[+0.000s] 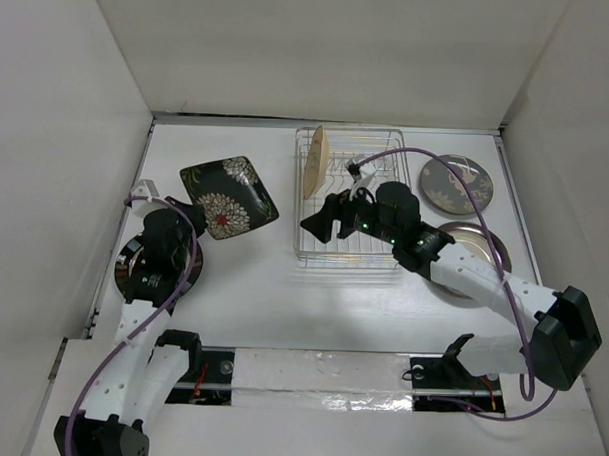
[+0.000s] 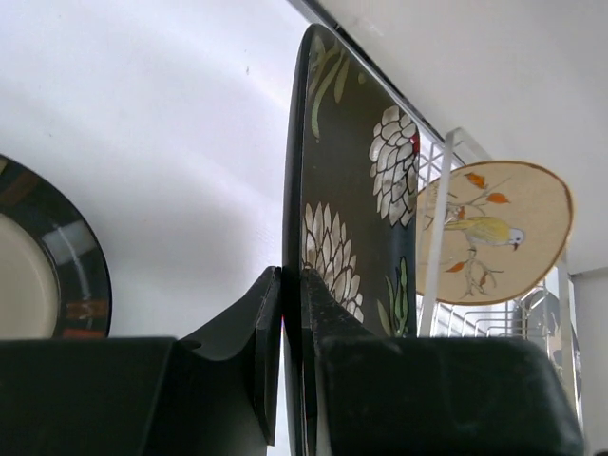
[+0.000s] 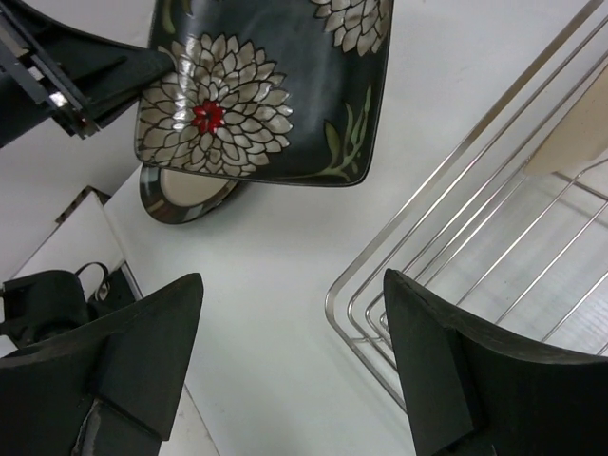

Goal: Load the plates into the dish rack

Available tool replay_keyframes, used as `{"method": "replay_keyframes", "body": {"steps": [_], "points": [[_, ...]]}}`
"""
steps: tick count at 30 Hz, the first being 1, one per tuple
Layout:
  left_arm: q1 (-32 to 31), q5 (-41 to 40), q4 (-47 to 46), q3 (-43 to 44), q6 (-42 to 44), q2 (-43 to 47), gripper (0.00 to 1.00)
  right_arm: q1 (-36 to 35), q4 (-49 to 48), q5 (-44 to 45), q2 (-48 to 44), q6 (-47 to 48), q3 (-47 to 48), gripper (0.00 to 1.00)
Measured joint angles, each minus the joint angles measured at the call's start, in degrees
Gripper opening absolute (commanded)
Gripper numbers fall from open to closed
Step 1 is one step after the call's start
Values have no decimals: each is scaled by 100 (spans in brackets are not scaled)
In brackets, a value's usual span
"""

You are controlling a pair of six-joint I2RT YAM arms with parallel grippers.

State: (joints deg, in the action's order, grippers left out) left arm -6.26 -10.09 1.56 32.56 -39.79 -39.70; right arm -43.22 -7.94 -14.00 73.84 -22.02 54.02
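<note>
Silver wire dish rack (image 1: 358, 138) stands on the white table (image 1: 262, 297), just off centre toward 12 o'clock in the top view. It holds one plate: a tan round plate (image 1: 315, 160) standing on edge at the rack's 9 o'clock end, whose face carries a painted bird on a branch with orange leaves. The other slots hold nothing.

At 10 o'clock, well apart from the rack, the black square plate (image 1: 229, 195) with white-and-red flowers is up off the table, pinched at its edge by the left gripper (image 2: 293, 285), whose jaws are clamped narrowly on the rim. Below that arm, at 8 o'clock, lies a dark round plate with a cream centre (image 2: 43, 275).

The right gripper (image 3: 294, 313) hangs over the rack's 7 o'clock corner, jaws spread wide and gripping nothing. A dark round plate with pale markings (image 1: 456, 183) lies flat at 2 o'clock beside the rack, and another round plate (image 1: 469, 239) lies at 3 o'clock, partly hidden by the right arm.
</note>
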Motion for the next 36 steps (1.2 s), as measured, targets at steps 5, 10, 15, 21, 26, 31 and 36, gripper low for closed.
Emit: {"method": "replay_keyframes", "body": {"steps": [5, 10, 15, 21, 26, 31, 36], "points": [[0, 87, 470, 450, 188, 162, 0, 0, -20, -20, 332, 22, 398, 90], [0, 404, 820, 774, 251, 273, 0, 0, -28, -17, 750, 42, 844, 94], [0, 933, 1102, 994, 243, 413, 0, 0, -164, -13, 1156, 11, 1043, 97], [0, 1565, 1281, 1174, 192, 466, 0, 0, -273, 33, 1419, -83, 1043, 100], [0, 2022, 1287, 1198, 116, 494, 0, 0, -560, 63, 1480, -267, 1008, 99], [0, 2494, 1259, 1198, -37, 496, 0, 13, -1370, -153, 1478, -595, 708, 93], [0, 2959, 964, 1193, -173, 496, 0, 195, -2334, -498, 1460, -1069, 50, 85]]}}
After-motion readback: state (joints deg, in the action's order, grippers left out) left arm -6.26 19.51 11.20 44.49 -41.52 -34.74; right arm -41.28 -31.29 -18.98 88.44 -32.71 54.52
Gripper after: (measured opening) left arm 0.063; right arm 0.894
